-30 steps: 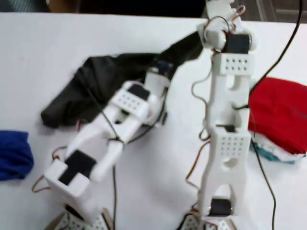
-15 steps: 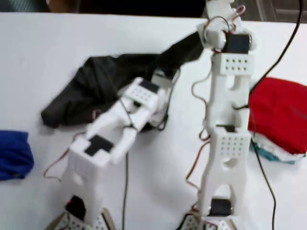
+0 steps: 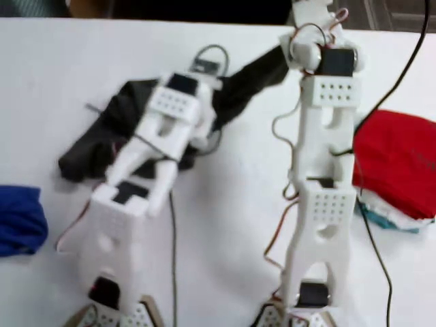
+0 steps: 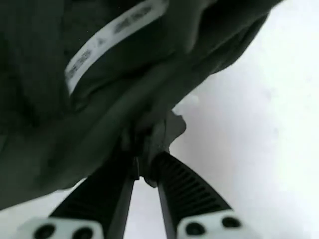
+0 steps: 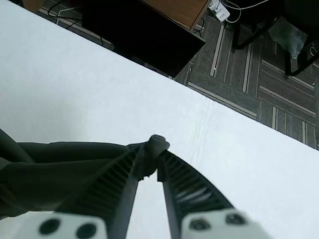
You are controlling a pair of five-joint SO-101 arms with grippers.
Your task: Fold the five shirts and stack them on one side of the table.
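You have both sets of jaws clamped on the black shirt (image 3: pixel 102 136). In the left wrist view the left jaws are together on a small bunch of cloth at a hem, close to the white label (image 4: pixel 114 37). In the right wrist view the right jaws pinch the very tip of a narrow strip of the same shirt, held just off the bench (image 3: pixel 231 225).

What matters is how the shirt lies between your two grips. Seen from above, its long axis runs on a diagonal. The crumpled bulk sits toward the left, and from there the shirt tapers to the strip at the far right, where the right arm (image 3: pixel 320 204) is stretched out. The left arm (image 3: pixel 136 184) is over the bulk and is much the nearer one to it. From the right jaws, the rest of the shirt lies away to the left and a little nearer to you.

The shirt looks unfolded as yet, probably mid-spread. If so, draw the two grips apart along that diagonal to pull it flat. Watch the right grip, since it has very little cloth and may slip.

The red shirt (image 3: pixel 395 163) tops the stack on the right side, well apart from the black one. The blue shirt (image 3: pixel 20 218) lies bunched at the left edge.
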